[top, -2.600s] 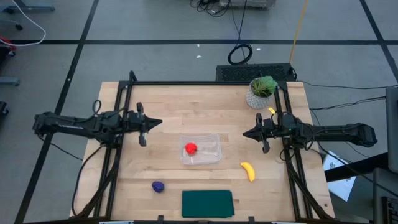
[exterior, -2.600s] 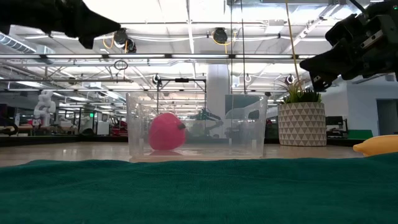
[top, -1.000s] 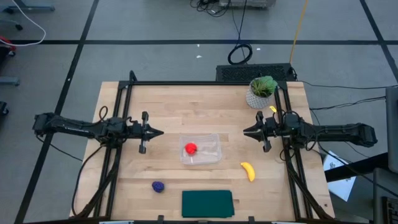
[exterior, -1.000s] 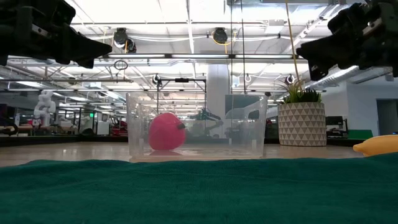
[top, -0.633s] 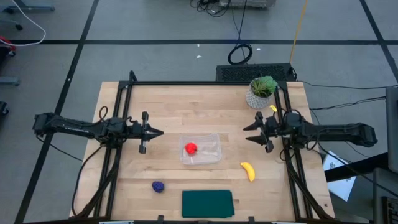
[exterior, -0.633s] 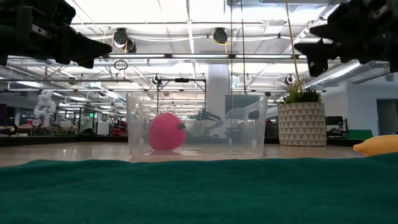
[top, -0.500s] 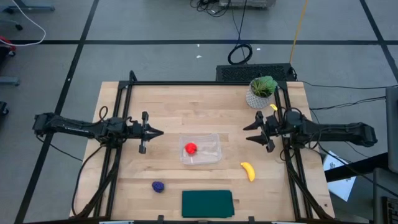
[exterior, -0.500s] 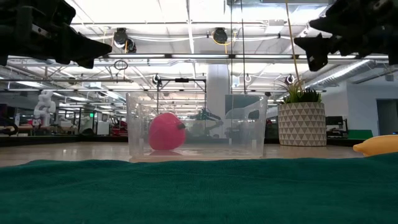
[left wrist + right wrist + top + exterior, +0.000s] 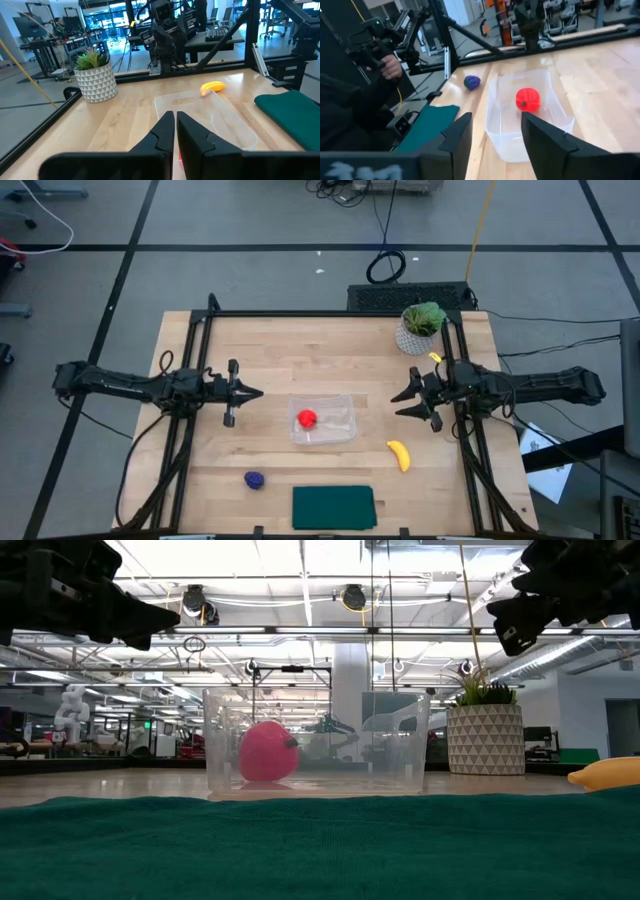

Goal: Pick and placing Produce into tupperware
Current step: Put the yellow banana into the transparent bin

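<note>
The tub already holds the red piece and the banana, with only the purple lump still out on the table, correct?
Not quite. Only the red piece lies in the tub. The banana is still on the table, outside the tub on the right arm's side, as the high view shows. The purple lump is indeed still out on the table.

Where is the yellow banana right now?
From above, the banana lies on the table's right side, between the clear tub and the right edge, near the green mat.

Overhead, table-level and both facing wrist cameras share the tupperware point(image 9: 322, 420).
</note>
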Robot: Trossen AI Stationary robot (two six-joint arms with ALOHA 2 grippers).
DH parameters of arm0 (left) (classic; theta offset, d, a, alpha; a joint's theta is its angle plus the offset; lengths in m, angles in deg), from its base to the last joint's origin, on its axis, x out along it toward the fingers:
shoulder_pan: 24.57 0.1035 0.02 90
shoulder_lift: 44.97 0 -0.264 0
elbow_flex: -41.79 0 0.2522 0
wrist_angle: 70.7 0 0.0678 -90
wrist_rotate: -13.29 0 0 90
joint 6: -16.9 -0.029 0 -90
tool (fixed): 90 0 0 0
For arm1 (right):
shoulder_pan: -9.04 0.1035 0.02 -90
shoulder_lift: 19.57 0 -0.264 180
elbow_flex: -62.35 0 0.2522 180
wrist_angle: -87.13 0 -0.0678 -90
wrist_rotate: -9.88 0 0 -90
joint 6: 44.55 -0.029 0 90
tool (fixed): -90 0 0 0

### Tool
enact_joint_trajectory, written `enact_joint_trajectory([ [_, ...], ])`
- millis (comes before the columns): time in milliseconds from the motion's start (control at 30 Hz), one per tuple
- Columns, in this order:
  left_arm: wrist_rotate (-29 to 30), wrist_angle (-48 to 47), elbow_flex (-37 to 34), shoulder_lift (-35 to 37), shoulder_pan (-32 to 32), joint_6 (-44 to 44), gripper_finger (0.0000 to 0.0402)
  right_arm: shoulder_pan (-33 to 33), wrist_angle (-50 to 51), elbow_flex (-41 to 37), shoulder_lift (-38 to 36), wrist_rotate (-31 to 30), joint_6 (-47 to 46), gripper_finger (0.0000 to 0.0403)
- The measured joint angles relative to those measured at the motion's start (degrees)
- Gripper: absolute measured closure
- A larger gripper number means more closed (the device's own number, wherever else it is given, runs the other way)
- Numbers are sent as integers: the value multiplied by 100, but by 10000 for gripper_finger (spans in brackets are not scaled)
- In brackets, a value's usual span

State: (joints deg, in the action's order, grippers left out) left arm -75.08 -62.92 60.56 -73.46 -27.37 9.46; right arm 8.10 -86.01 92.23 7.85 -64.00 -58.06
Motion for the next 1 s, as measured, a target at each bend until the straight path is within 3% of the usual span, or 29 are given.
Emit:
enact_joint_trajectory([
  [233, 0, 2, 0, 0, 0, 0, 376, 31, 62, 93, 115, -127, -39, 306],
  [567, 0, 1, 0, 0, 0, 0, 376, 31, 1288, 1054, 702, -129, -18, 396],
  [800, 0, 1, 2, 0, 0, 0, 376, 277, 1952, 1624, 1251, -142, -218, 399],
  [1000, 0, 0, 2, 0, 0, 0, 376, 570, 2515, 1940, 1479, -571, -289, 402],
])
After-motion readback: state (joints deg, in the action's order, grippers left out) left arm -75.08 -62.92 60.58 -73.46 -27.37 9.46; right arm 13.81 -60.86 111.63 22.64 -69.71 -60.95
